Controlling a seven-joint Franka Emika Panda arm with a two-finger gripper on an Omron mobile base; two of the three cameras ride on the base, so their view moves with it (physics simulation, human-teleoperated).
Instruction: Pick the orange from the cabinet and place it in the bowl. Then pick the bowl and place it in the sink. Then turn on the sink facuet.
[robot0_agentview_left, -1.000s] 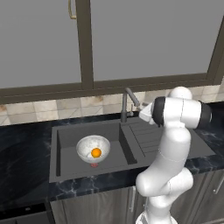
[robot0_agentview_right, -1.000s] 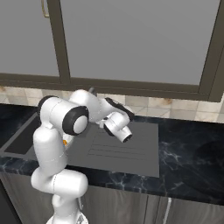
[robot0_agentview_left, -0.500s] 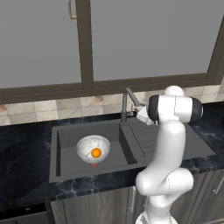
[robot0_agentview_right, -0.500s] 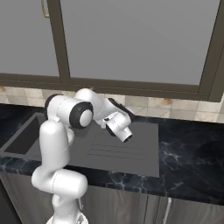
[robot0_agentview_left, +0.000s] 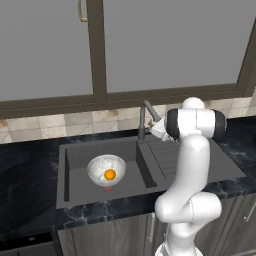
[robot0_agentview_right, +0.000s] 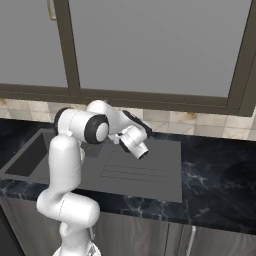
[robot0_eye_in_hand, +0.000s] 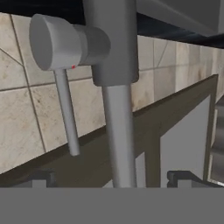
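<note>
The orange lies inside the white bowl, which stands in the dark grey sink. At the sink's back edge rises the sink faucet, with its spout bent over the basin. My gripper is right beside its stem and stands open. In the hand view the faucet stem runs up between my gripper's two fingertips, and its side lever hangs from a round knob to the left. The cabinet above the counter has its pale grey doors shut.
A ribbed drainboard lies right of the basin. Black marble counter surrounds the sink. A tiled backsplash runs behind the faucet, and the cabinet frame hangs low above it.
The arm's upper joints have swung a little to the left and the hand has edged closer to the faucet. The jaws have stayed open; bowl and orange have not moved.
</note>
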